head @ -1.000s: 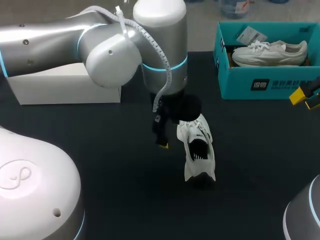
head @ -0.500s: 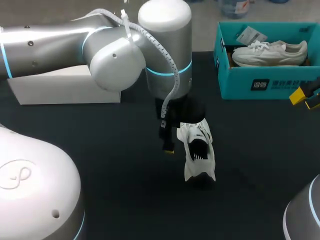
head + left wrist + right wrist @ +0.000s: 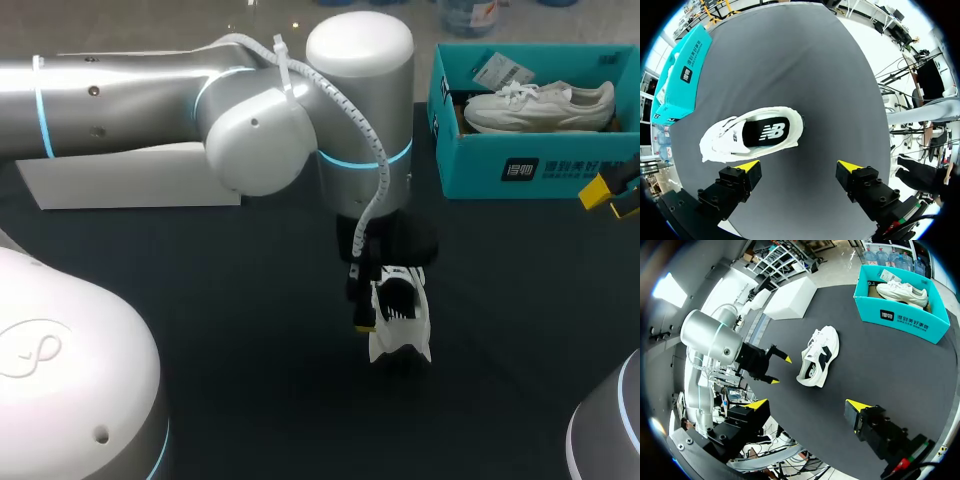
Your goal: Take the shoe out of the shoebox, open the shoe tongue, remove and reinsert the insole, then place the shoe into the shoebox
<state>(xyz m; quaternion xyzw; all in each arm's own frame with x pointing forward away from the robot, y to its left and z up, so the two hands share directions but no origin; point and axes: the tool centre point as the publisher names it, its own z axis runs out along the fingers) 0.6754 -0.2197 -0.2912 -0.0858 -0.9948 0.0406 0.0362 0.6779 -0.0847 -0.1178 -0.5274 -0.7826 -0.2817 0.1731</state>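
Head view, left arm [image 3: 250, 130]: it has swung toward the shoe [image 3: 402, 322] over the last second and now stands right above the shoe's toe end.
Head view, left pincer [image 3: 372, 300]: a second ago it hung beside the shoe. Now it is over the shoe's toe end, one yellow tip at the shoe's left edge. From here I cannot tell whether it touches.
Head view, shoe: it lies on the dark table [image 3: 200, 300] where it lay a second ago, its toe half now hidden under my wrist.
Head view, shoebox [image 3: 530, 170]: teal, well apart from the shoe, with a second shoe [image 3: 540, 105] in it.
Head view, right pincer [image 3: 612, 194]: far from the shoe, beside the shoebox's front wall.
Left wrist view, left pincer [image 3: 799, 166]: fingers spread wide, holding nothing.
Left wrist view, shoe [image 3: 752, 135]: ahead of my fingers, nearer one of them, clear of both. Its opening faces me and the dark insole [image 3: 765, 132] lies inside.
Left wrist view, shoebox [image 3: 677, 80]: beyond the shoe.
Right wrist view, right pincer [image 3: 807, 404]: spread wide and empty, well back from the shoe [image 3: 819, 357].
Right wrist view, left pincer [image 3: 781, 371]: fingers apart, just beside the shoe.
Right wrist view, shoebox [image 3: 900, 315]: well beyond the shoe.
Right wrist view, white box [image 3: 790, 297]: beyond the shoe, apart from it.
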